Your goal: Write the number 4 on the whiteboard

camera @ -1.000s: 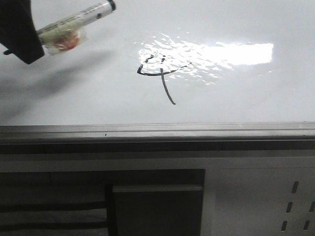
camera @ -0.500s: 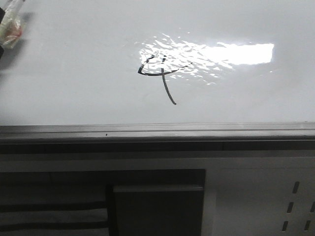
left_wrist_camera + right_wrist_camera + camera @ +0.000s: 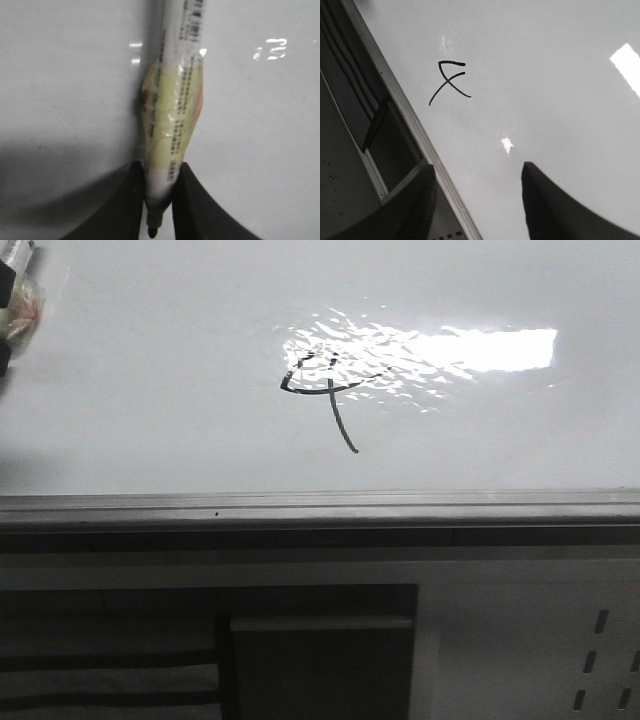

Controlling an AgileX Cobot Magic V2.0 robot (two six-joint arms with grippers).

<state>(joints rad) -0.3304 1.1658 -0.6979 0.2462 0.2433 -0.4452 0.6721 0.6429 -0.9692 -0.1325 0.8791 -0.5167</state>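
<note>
A large glossy whiteboard (image 3: 150, 420) is seen lying flat, with a grey metal edge rail (image 3: 320, 505) along its near side. Near the middle of the board, partly over a bright rippled light reflection (image 3: 440, 350), the number 4 (image 3: 322, 400) is drawn in thin black strokes: a small angular loop crossed by a long slanted downstroke. The figure appears finished. At the far left edge of the front view, only a sliver of the left gripper (image 3: 159, 200) is visible, well apart from the figure. In the left wrist view its jaws are closed tightly on a marker (image 3: 172, 115), whose barrel is wrapped in yellowish tape, probably to thicken it for a firmer grip. The right gripper (image 3: 477, 200) is held partly open and empty above the board near the rail, apparently kept clear of the writing.
</note>
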